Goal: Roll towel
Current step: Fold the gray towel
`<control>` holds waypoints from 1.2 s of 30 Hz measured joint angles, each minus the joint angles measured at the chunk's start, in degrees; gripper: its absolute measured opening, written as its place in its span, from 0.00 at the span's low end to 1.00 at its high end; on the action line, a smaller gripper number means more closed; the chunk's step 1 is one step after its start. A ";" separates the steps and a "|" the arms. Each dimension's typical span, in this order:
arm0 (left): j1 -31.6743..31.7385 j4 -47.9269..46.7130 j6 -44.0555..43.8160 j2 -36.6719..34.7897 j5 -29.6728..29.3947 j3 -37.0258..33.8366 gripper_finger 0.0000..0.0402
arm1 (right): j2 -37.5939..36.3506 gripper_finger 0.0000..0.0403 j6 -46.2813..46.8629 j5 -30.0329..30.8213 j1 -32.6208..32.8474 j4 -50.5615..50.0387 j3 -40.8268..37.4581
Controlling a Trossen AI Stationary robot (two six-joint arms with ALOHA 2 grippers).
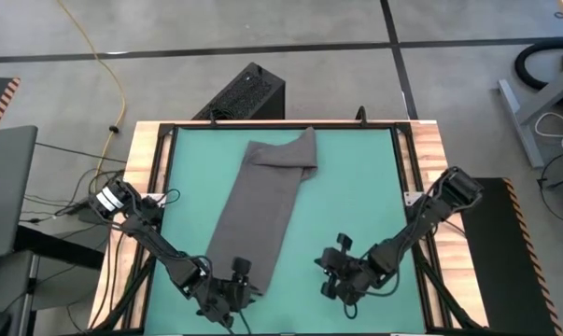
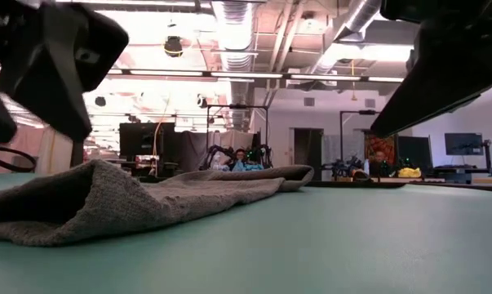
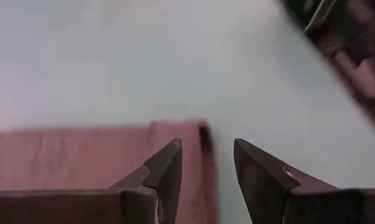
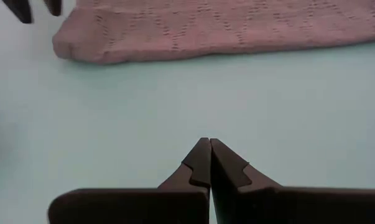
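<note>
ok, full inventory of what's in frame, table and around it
towel: one, dark grey, folded into a long strip down the mat, far end doubled over
table mat: one, green, inside a black frame
black box: one, on the floor behind the table
yellow cable: one, on the floor, far left
left pincer: open, at the towel's near end, nothing held
right pincer: shut, empty, over bare mat to the right of the towel
</note>
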 joint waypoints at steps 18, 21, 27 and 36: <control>0.02 0.95 -4.57 4.52 -4.15 0.17 0.34 | 0.00 0.05 -3.25 -0.24 -3.56 0.65 0.00; 0.02 0.96 -4.64 4.52 -4.06 0.17 0.34 | 0.00 0.05 -3.25 -0.24 -3.56 0.66 0.00; 0.02 0.17 -5.03 4.52 -3.67 0.17 0.34 | 0.00 0.05 -3.24 -0.26 -3.56 0.72 0.00; 0.86 -0.15 -5.51 4.55 -5.65 0.17 0.15 | 0.00 0.05 -3.24 -0.28 -3.56 0.76 0.00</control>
